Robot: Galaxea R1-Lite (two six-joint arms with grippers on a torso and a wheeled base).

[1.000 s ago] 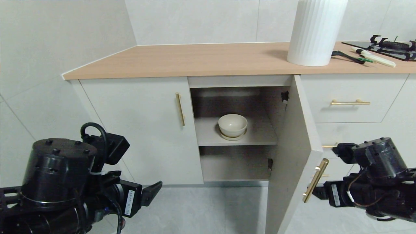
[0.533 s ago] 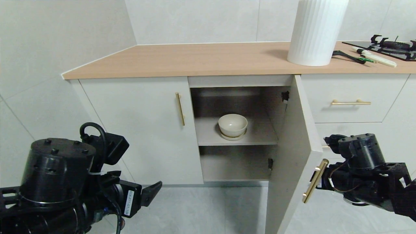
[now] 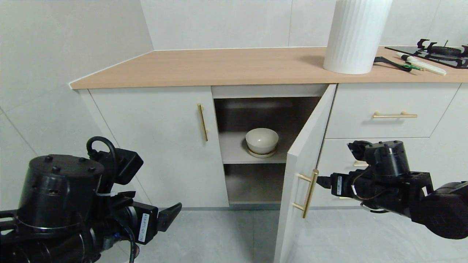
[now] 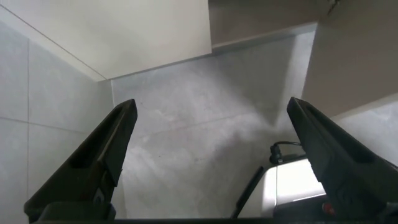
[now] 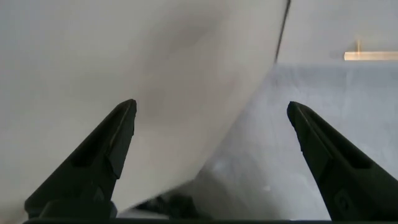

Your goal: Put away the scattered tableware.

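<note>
Closing the cabinet door (image 3: 303, 146) seems the step in hand: the bowl (image 3: 261, 140) sits on its plate (image 3: 261, 154) on the upper shelf (image 3: 234, 149). The right hand (image 3: 325, 181), fingers apart, is just beside the handle (image 3: 309, 193); next comes a steady push until the door shuts. The left hand (image 4: 212, 102) hangs low, fingers apart.

Cream bowl (image 3: 261, 140); white, vertically ribbed vase (image 3: 354, 36); light wood-grain countertop (image 3: 219, 67); pale grey cabinet door (image 3: 305, 146) with brass-gold handle (image 3: 309, 193).

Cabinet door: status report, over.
Both open, empty: left hand low near floor, right hand at cabinet door beside its handle. Bowl on saucer, upper shelf. Door half open.
</note>
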